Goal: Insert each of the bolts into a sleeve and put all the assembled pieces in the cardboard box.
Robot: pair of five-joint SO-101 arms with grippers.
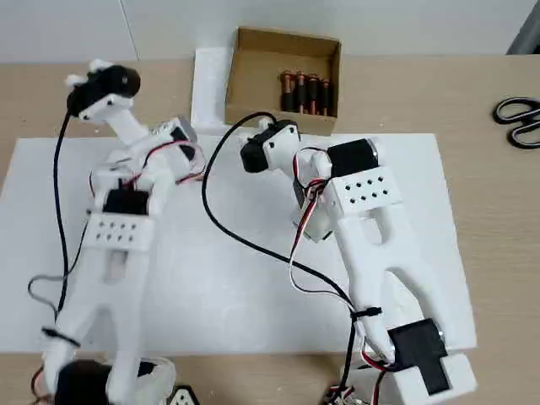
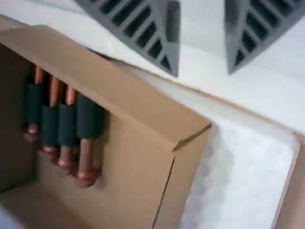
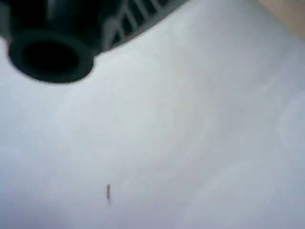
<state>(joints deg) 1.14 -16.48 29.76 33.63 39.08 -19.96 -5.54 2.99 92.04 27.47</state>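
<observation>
The cardboard box (image 1: 246, 78) stands open at the back of the table. Several assembled pieces (image 1: 305, 93), copper bolts in dark sleeves, lie side by side against its right wall. My left gripper (image 1: 180, 133) is just left of the box. In the left wrist view it (image 2: 202, 70) is open and empty, above the box's near wall (image 2: 138, 157), with the pieces (image 2: 62, 124) inside. My right arm's wrist (image 1: 270, 143) sits in front of the box. The right gripper (image 3: 128, 24) holds a dark hollow sleeve over the white sheet.
A white foam sheet (image 1: 219, 278) covers the table's middle under both arms. A white foam strip (image 1: 207, 84) lies against the box's left side. Black scissors (image 1: 519, 118) rest on the bare wood at the far right. A small dark mark (image 3: 108, 193) is on the sheet.
</observation>
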